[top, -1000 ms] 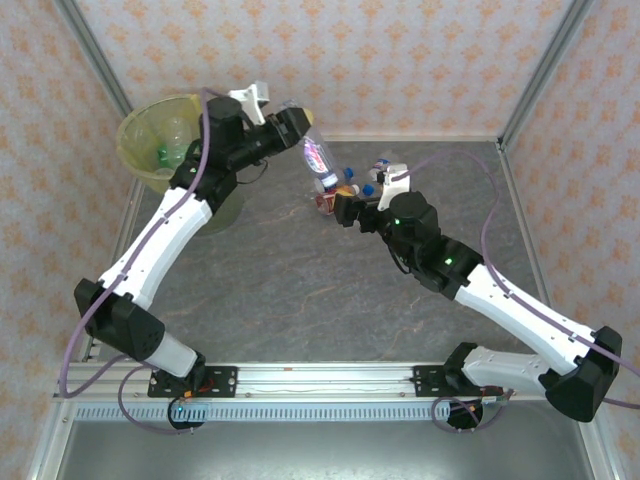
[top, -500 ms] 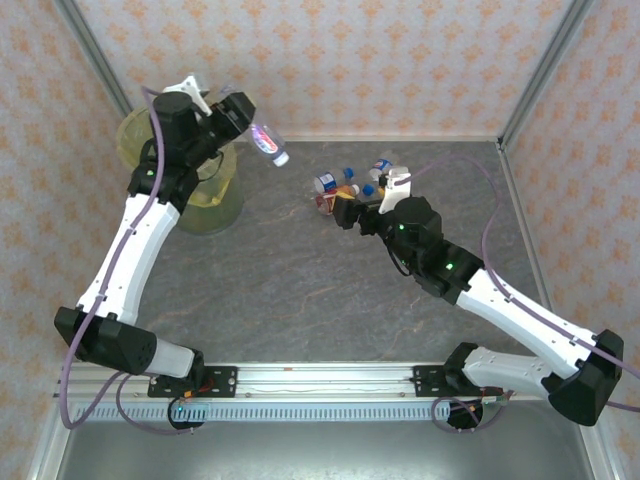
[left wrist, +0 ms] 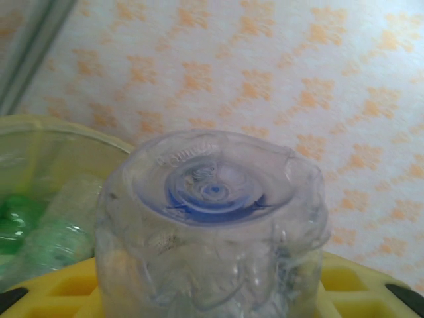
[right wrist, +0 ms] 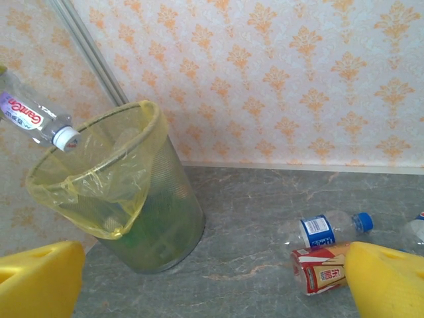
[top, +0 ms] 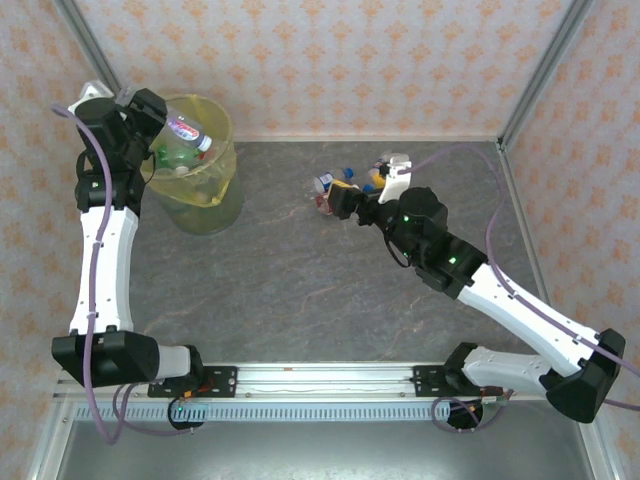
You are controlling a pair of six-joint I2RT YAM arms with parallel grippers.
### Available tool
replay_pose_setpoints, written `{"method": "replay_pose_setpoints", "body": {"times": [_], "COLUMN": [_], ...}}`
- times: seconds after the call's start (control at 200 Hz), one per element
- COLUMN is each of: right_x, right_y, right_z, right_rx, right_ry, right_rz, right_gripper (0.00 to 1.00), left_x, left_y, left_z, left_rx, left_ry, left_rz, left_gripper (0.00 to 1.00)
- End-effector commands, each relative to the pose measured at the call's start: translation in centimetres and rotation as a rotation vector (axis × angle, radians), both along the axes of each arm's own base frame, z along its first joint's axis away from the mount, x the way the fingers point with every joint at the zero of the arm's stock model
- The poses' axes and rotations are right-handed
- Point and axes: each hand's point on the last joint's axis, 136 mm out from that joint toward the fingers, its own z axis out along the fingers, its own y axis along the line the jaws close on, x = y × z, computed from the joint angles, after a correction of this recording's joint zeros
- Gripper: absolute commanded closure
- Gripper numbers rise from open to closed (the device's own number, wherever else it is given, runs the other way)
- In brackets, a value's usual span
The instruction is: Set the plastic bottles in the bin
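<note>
My left gripper (top: 158,118) is shut on a clear plastic bottle (top: 187,131) and holds it over the mouth of the bin (top: 212,205), cap pointing right. The left wrist view looks at the bottle's clear base (left wrist: 212,212) between yellow fingers (left wrist: 40,291). The bin has a yellow liner (right wrist: 112,179), and green bottles (top: 165,156) lie inside. Several more bottles (top: 347,181) lie clustered at the back middle of the table, among them a blue-labelled one (right wrist: 324,229) and a red-orange labelled one (right wrist: 320,271). Beside that cluster, my right gripper (top: 340,200) stands open and holds nothing.
Patterned walls close off the back and both sides of the grey marbled table (top: 300,280). Metal frame posts (top: 92,45) (top: 545,70) stand at the back corners. A metal rail (top: 320,378) with both arm bases runs along the near edge.
My left arm has swung left, carrying the clear bottle from above the table to over the bin. The right gripper has crept slightly toward the bottle cluster.
</note>
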Motion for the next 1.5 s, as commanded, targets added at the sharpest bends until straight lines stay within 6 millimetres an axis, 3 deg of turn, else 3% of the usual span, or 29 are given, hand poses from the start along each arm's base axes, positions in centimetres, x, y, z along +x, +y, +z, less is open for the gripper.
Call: {"method": "replay_pose_setpoints", "body": {"times": [0.0,0.145,0.405,0.861,0.986,1.006,1.286,1.497], "right_x": [-0.1,0.2,1.1,1.5,1.5,1.9,2.2,2.6], "right_y": [0.6,1.1,1.5,1.2,1.1,1.5,1.0,0.5], "right_z": [2.1,2.4,2.8,2.7,2.7,1.9,1.4,0.9], "right_rx": [0.041,0.026,-0.001,-0.012,-0.016,-0.03,-0.034,-0.027], "right_ry": [-0.034,-0.042,-0.052,-0.053,-0.049,-0.032,-0.024,-0.01], "right_rz": [0.024,0.034,0.02,-0.008,-0.016,-0.017,-0.052,-0.089], "right_gripper": [0.0,0.0,0.0,0.0,0.0,0.0,0.0,0.0], "left_x": [0.2,1.8,5.2,10.0,10.7,10.8,10.3,9.0], "left_y": [1.8,3.1,3.6,0.1,-0.6,-0.7,-0.4,-0.4], "left_z": [0.3,-0.7,-3.2,-8.3,-9.3,-9.4,-8.3,-6.3], "left_rx": [-0.012,0.021,0.04,0.101,0.126,0.128,0.16,0.18], "left_ry": [-0.02,0.026,0.091,0.255,0.297,0.304,0.316,0.298], "left_rz": [0.057,0.088,0.068,-0.062,-0.09,-0.094,-0.066,-0.042], "left_gripper": [0.51,0.51,0.51,0.48,0.42,0.4,0.05,0.01]}}
